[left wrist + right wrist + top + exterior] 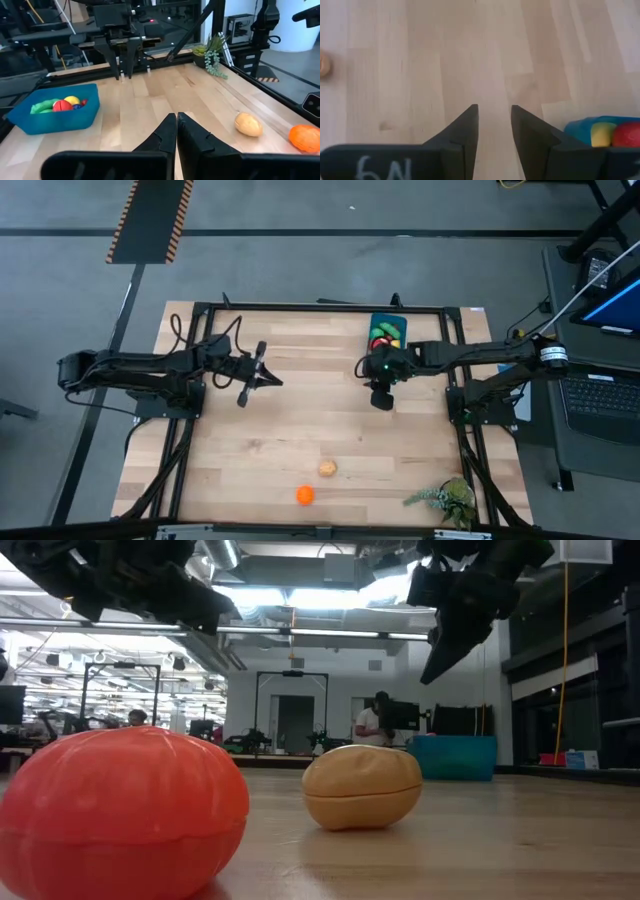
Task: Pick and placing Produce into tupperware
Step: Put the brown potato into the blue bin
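The blue tupperware [385, 332] stands near the table's far edge and holds red, yellow and green produce [61, 105]. A tan produce piece [328, 469] and an orange one [305, 495] lie on the wood near the front edge. My right gripper [495, 107] hangs above the table just in front of the tupperware [580, 128], tilted down, open, with nothing between its fingers. My left gripper [176, 118] is shut and empty, held roughly level above the table's left half [265, 375].
A leafy green sprig [445, 502] lies at the near right corner. A black frame [300, 308] runs around the table's edges. Bare wood stretches between the two grippers and the loose pieces. In the low view, people stand in the room behind the table.
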